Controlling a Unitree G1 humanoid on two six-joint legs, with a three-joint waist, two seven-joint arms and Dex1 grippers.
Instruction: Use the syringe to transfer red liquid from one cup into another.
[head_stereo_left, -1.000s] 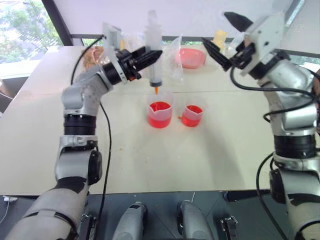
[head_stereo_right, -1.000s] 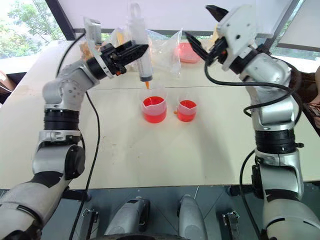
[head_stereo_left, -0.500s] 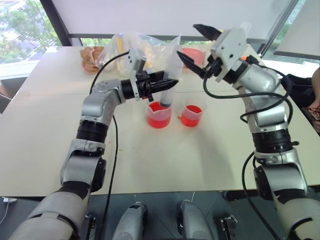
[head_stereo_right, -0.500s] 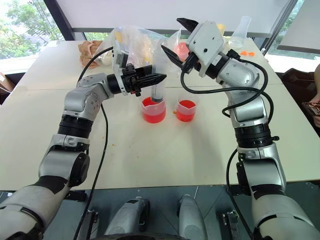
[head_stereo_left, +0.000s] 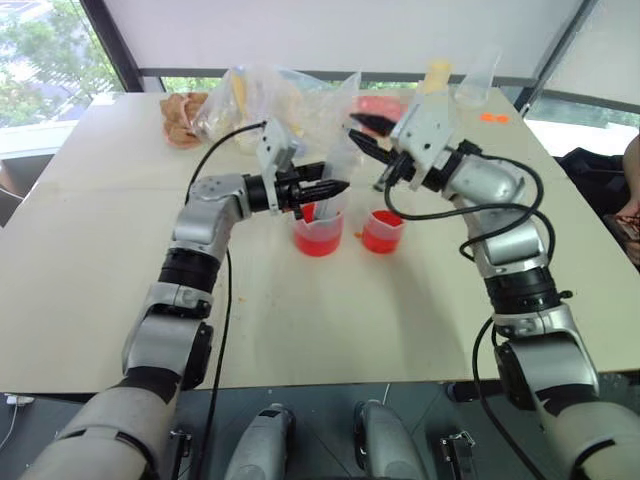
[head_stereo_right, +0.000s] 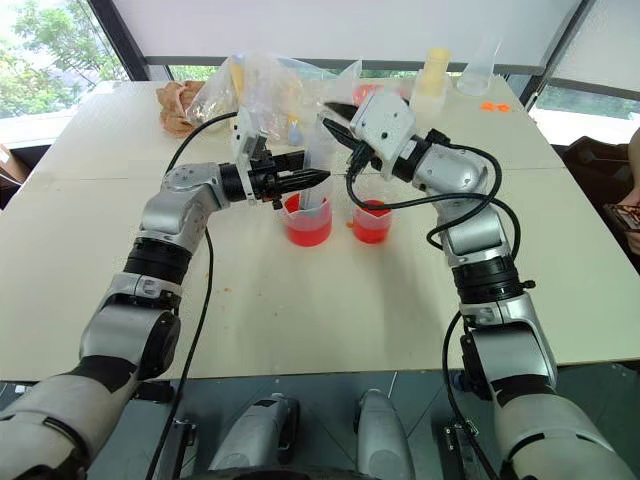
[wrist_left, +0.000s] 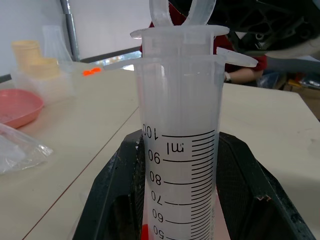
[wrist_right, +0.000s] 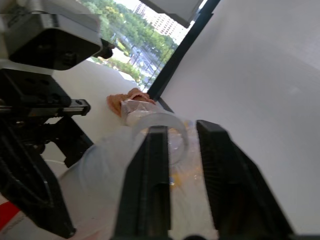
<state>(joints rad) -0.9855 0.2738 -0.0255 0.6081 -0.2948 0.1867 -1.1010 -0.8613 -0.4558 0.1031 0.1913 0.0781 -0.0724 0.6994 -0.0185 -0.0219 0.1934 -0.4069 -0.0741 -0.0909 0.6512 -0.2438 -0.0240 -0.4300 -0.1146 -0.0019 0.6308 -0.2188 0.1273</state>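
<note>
- In the left gripper (head_stereo_left: 338, 186), jaws nearly closed round the barrel of the large clear plastic syringe with black graduation marks (wrist_left: 180, 150); held upright, one black finger on each side, just below the 100 mark.
- Stands over the larger, wider clear plastic beaker with a pouring lip (head_stereo_left: 318, 232), lower end down inside its rim (tip itself hidden behind the gripper and the beaker wall).
- Near the middle of the pale table (head_stereo_left: 300, 330), that beaker holds translucent red-orange liquid (head_stereo_left: 318, 242).
- Just beside it, toward the table's right edge and not touching: the smaller, narrower clear plastic beaker (head_stereo_left: 383, 230), also with red liquid in it.
- At the syringe's top, plunger flange just above the barrel flange, plunger ring rising over both.
- Level with that ring, from the right-edge side: the right gripper (wrist_right: 182, 131), pointing toward the syringe's top.
- Fingers (wrist_right: 150, 175) apart with a plain gap between them, nothing clamped; ring seen just past them, possibly touching one finger, hard to tell.
- Along the far edge of the table: crumpled clear plastic bags (head_stereo_left: 270, 95), a pink shallow dish (wrist_left: 17, 105) and a stack of pale yellow cups (head_stereo_right: 432, 75).
- Toward the far left corner: a brownish bundle (head_stereo_left: 180, 115).
</note>
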